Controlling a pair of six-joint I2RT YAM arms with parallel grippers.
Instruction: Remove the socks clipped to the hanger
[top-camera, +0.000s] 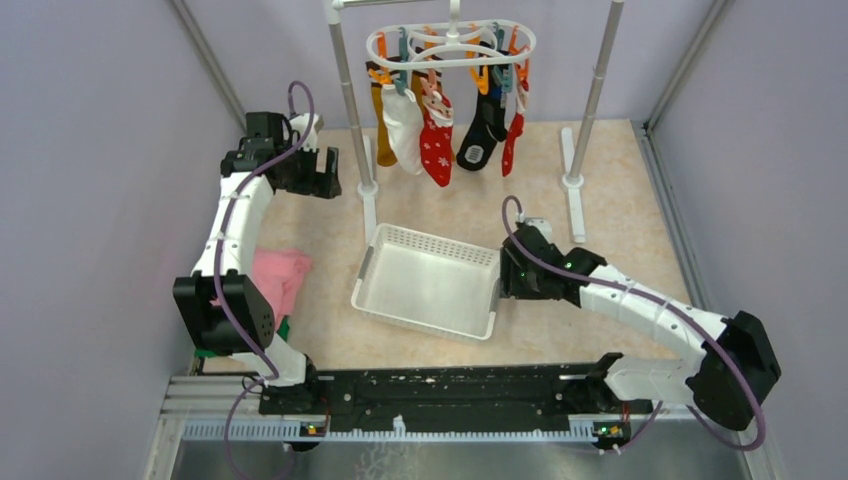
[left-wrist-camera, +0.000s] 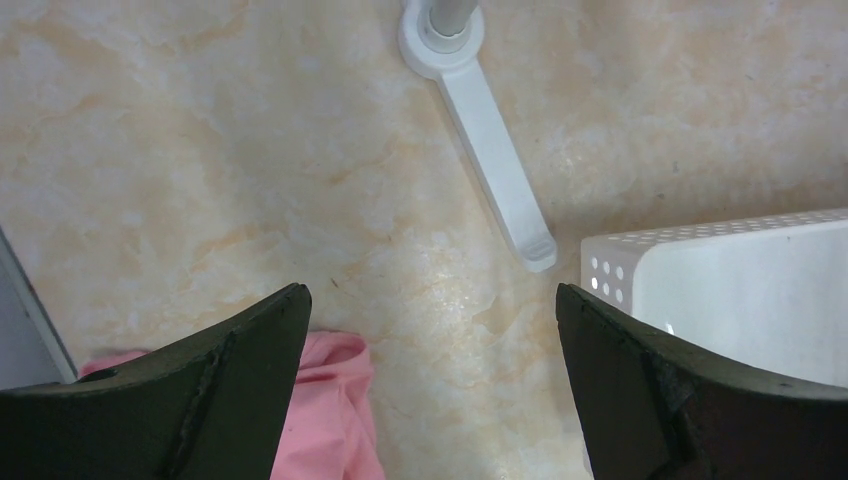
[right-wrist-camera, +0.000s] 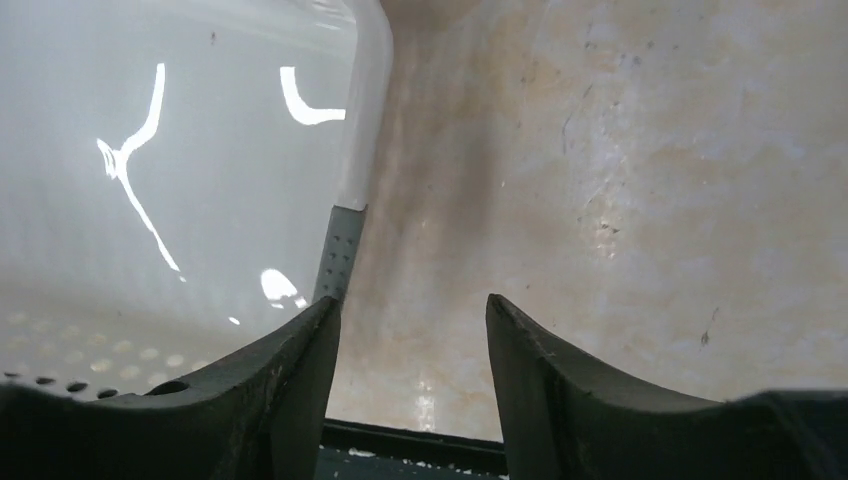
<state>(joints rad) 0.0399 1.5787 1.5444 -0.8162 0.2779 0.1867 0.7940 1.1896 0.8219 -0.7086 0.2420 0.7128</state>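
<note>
Top view, nearest first: the right gripper sits low, just beside the right end wall of the white mesh basket. Its wrist view shows the two fingers parted with only bare table between them, so released, holding nothing. The left finger is close by the basket's rim; contact cannot be judged. A pink cloth lies on the table left of the basket, partly under the left arm's elbow. Further back, the left gripper hangs over the table just left of the foot of the rack's left pole. Its fingers are spread wide (pink cloth edge and a basket corner show at the bottom of its wrist view) and it grips nothing. At the far end, the hanger hangs from the rack's top bar between the two poles, well apart from both grippers. All six socks are clipped under it, from left to right: mustard sock, white sock, red snowflake sock with a second mustard sock behind it, black sock, plain red sock. Toes hang above the table, behind the basket.
</note>
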